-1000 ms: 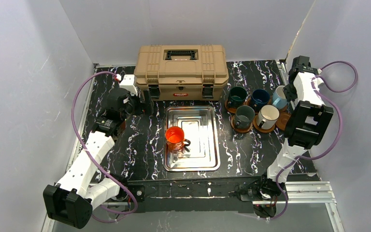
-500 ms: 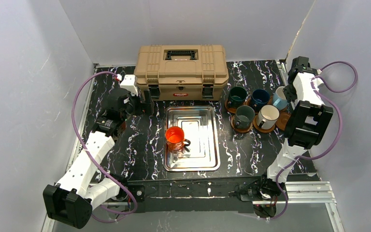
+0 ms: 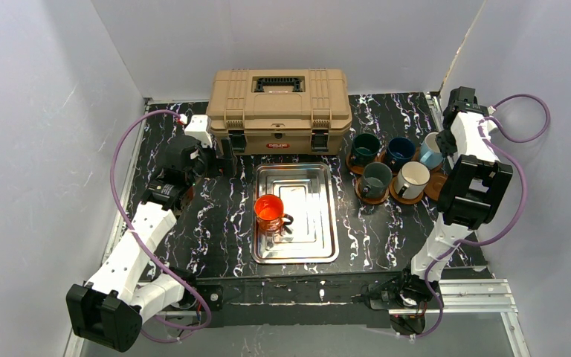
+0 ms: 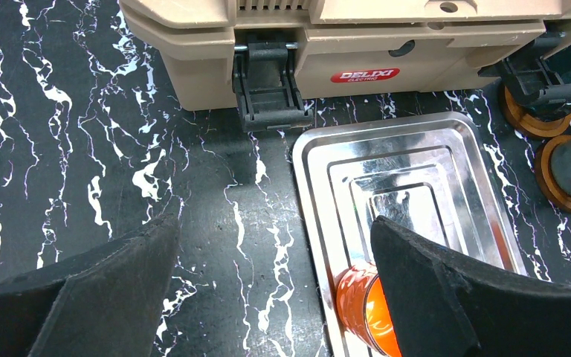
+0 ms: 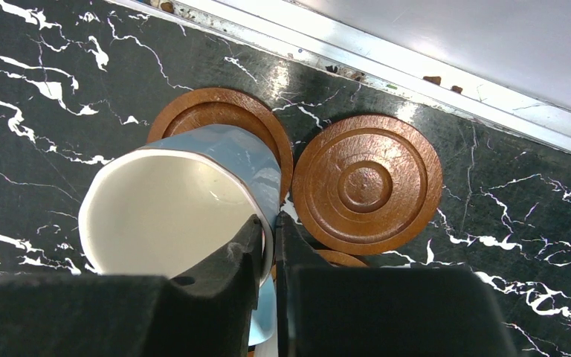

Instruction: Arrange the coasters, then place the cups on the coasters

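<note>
My right gripper (image 5: 269, 223) is shut on the rim of a light blue cup (image 5: 186, 201) with a cream inside, one finger in and one outside. That cup (image 3: 430, 151) stands over a brown coaster (image 5: 223, 119). Beside it lies a bare coaster (image 5: 367, 182). The dark teal (image 3: 365, 146), navy (image 3: 400, 151), grey-green (image 3: 376, 178) and cream (image 3: 413, 178) cups each sit on a coaster. An orange cup (image 3: 270, 209) stands on the steel tray (image 3: 308, 182). My left gripper (image 4: 275, 227) hangs open over the table left of the tray, holding nothing.
A tan toolbox (image 3: 279, 100) stands at the back, just behind the tray and beside my left gripper (image 3: 224, 158). The right wall and a metal rail (image 5: 416, 71) run close behind the coasters. The right arm (image 3: 470, 186) leans over the cups' right side.
</note>
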Controlling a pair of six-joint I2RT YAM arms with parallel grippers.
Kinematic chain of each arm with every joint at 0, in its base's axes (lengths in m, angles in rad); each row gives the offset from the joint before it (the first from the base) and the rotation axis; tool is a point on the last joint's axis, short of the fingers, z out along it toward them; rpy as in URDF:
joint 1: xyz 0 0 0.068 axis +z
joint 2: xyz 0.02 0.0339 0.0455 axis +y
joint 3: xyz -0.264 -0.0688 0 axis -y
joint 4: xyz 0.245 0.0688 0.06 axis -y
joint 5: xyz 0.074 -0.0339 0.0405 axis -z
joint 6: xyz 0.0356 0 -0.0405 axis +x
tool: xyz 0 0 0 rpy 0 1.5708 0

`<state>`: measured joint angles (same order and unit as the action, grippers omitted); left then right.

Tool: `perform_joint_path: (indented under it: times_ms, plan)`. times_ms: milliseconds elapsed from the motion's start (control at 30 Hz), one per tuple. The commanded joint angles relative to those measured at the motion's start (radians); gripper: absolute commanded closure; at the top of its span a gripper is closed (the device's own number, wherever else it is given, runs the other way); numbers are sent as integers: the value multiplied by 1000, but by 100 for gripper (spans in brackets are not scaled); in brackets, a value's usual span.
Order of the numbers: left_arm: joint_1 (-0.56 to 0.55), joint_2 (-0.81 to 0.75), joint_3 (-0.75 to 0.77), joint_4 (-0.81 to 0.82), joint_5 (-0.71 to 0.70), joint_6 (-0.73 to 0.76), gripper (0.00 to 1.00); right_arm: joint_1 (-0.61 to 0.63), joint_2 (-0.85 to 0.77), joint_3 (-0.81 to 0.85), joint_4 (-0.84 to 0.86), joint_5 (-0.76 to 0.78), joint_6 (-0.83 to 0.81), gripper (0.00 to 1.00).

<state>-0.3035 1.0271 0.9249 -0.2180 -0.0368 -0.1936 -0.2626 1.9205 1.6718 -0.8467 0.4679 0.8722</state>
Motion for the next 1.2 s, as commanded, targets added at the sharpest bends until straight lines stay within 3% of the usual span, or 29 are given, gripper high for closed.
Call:
perform_joint_path:
  times_ms: [0, 267, 400, 700, 1167]
  plan:
    - [-6, -3, 34, -17, 0, 11, 2, -7, -1, -3, 41, -6, 19, 81]
    - [-9, -4, 35, -17, 0, 13, 2, -7, -2, 0, 48, -16, 7, 68]
    - [-11, -6, 35, -16, 0, 13, 2, -8, -13, -2, 47, -8, 3, 54]
    - [-15, -11, 34, -14, 0, 13, 2, -7, -47, -12, 52, -3, -28, 38]
    - [-15, -36, 27, -7, -2, 13, 2, -7, -202, -77, 101, -17, -108, 24]
